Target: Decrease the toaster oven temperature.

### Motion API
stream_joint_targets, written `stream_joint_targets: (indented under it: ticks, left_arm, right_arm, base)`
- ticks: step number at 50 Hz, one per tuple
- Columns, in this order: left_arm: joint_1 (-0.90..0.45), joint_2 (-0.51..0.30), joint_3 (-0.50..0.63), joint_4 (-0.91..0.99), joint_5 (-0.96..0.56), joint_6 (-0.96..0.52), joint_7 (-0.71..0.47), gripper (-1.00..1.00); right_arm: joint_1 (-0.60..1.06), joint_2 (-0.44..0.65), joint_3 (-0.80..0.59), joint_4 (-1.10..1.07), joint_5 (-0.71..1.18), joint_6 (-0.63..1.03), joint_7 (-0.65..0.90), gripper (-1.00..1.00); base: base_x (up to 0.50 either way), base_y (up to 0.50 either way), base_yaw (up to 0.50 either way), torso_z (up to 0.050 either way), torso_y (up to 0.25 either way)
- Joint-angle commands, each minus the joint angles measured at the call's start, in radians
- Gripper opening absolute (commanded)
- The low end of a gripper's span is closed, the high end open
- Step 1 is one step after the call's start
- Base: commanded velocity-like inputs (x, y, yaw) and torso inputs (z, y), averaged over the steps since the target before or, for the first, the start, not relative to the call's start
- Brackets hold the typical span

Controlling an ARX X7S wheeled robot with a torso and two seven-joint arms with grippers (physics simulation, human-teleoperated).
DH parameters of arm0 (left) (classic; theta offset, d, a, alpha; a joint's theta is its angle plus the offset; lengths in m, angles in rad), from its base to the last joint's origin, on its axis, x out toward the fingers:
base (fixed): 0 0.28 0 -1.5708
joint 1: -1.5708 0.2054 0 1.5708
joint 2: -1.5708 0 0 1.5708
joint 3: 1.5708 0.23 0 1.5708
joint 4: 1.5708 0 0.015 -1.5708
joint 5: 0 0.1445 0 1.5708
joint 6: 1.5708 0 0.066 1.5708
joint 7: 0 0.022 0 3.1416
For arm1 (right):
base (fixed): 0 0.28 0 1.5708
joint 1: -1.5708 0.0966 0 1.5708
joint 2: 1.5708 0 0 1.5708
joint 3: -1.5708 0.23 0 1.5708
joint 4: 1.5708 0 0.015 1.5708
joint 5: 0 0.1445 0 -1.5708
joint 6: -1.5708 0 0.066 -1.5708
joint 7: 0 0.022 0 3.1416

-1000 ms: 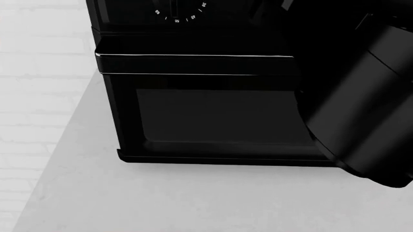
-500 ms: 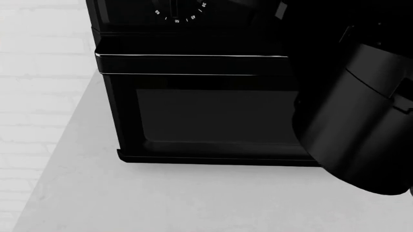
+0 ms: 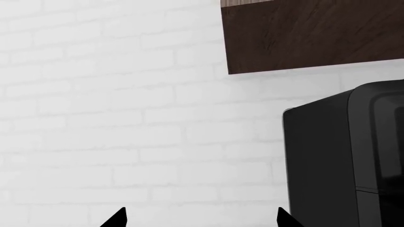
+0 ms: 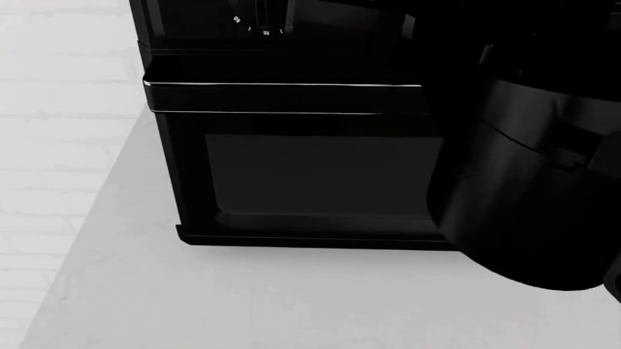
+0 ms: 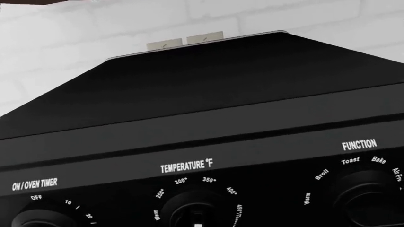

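Since the earlier head frames, the right arm (image 4: 529, 182) had been advanced leftward across the toaster oven (image 4: 301, 167), covering more of the door's right side and shortening the visible run of the bar handle (image 4: 281, 97).

The toaster oven stood on the pale surface (image 4: 194, 298), against the white brick wall (image 3: 113, 109), with its dark glass door facing the robot. In the right wrist view three knobs were seen along the control panel: the timer knob (image 5: 44, 220), the temperature knob (image 5: 197, 210) under the "TEMPERATURE °F" label, and the function knob (image 5: 372, 196). The temperature knob lay at the bottom edge of that view, about midway across.

The right end effector itself was not visible in any view, so its opening could not be told. Two tips of the left end effector (image 3: 200, 218) were seen well apart, holding nothing, beside the oven's side wall.

The step in hand was judged to be the approach to the temperature knob. The next move would call for closing on that knob and turning it toward the lower marks, "Warm" and "250°".
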Motion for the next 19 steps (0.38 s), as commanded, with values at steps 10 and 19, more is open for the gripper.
stream_joint_targets:
  ticks: [10, 19]
  left_arm:
    - [-0.012, -0.009, 0.014, -0.003, 0.0, 0.01, -0.007, 1.0]
    - [-0.021, -0.017, 0.014, 0.003, -0.017, 0.007, -0.024, 1.0]
  right_arm:
    - [0.003, -0.046, -0.088, 0.058, 0.032, 0.18, -0.008, -1.0]
    - [0.017, -0.066, -0.114, 0.087, 0.025, 0.25, -0.006, -1.0]
  base:
    - [0.0, 0.0, 0.0, 0.0, 0.0]
    - [0.01, 0.0, 0.0, 0.0, 0.0]
